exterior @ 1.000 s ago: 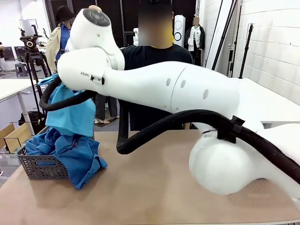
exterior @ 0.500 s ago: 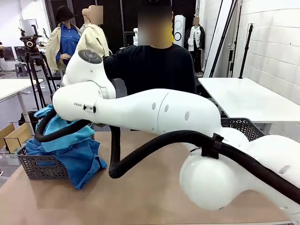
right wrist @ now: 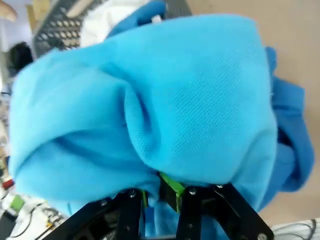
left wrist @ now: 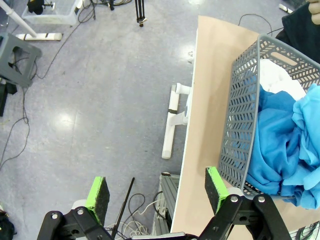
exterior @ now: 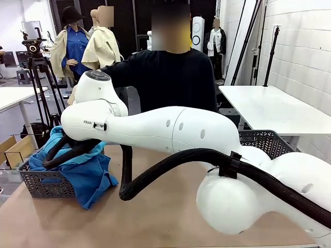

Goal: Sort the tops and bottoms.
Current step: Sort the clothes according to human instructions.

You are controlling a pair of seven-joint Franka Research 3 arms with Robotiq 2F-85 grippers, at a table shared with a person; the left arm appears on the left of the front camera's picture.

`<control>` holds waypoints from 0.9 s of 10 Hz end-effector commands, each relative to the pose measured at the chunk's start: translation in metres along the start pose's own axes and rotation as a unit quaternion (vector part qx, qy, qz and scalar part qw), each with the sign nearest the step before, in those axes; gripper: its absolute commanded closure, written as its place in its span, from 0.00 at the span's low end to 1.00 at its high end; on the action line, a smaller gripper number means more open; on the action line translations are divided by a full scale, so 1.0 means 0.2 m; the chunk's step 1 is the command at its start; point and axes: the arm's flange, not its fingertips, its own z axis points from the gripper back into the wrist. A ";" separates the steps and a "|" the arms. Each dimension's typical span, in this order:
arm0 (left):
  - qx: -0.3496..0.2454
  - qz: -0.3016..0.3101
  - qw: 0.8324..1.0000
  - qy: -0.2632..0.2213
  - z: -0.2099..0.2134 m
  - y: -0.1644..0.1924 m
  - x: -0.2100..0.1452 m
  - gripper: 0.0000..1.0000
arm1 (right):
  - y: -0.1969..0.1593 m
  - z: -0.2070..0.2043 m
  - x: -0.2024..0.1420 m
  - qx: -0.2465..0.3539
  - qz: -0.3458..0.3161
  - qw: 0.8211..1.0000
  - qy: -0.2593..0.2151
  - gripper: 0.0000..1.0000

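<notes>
My right gripper (right wrist: 165, 192) is shut on a sky-blue top (right wrist: 175, 100), whose bunched cloth bulges over the fingers. In the front view that arm reaches across to the left, its wrist low over a grey basket (exterior: 46, 186). The sky-blue top (exterior: 77, 155) rests on the pile there, and a royal-blue top (exterior: 93, 178) hangs over the basket's rim onto the table. My left gripper (left wrist: 156, 192) is open with nothing in it, out past the table's edge over the floor. Beyond it the grey basket (left wrist: 240, 125) holds sky-blue tops (left wrist: 280, 145) and a white top (left wrist: 277, 80). The bottoms are out of view.
A second grey basket (exterior: 264, 139) stands at the table's far right, partly behind my right arm. A person in a black shirt (exterior: 170, 77) stands at the far side. The arm's black cable (exterior: 155, 170) loops over the table's middle. A tripod (exterior: 39, 77) stands at the far left.
My right arm has come down, lowering the sky-blue top from above the basket onto the pile. The grip has stayed shut. The left gripper's opening is unchanged.
</notes>
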 end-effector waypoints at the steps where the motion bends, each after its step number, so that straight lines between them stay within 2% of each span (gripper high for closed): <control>1: 0.003 -0.003 1.000 0.000 0.01 0.01 0.00 0.00 | 0.74 -0.33 0.17 -0.034 0.026 0.999 0.032 1.00; 3: 0.003 -0.003 1.000 0.000 0.01 0.01 0.00 0.00 | 0.77 -0.27 0.15 -0.024 0.043 0.999 0.018 1.00; 8: 0.003 -0.003 1.000 0.000 0.01 0.01 0.00 0.00 | 0.80 -0.08 0.08 -0.007 0.077 0.997 0.004 0.08; 9: 0.003 -0.003 1.000 0.000 0.01 0.01 0.00 0.00 | 0.80 -0.05 0.07 -0.008 0.082 0.997 0.000 0.00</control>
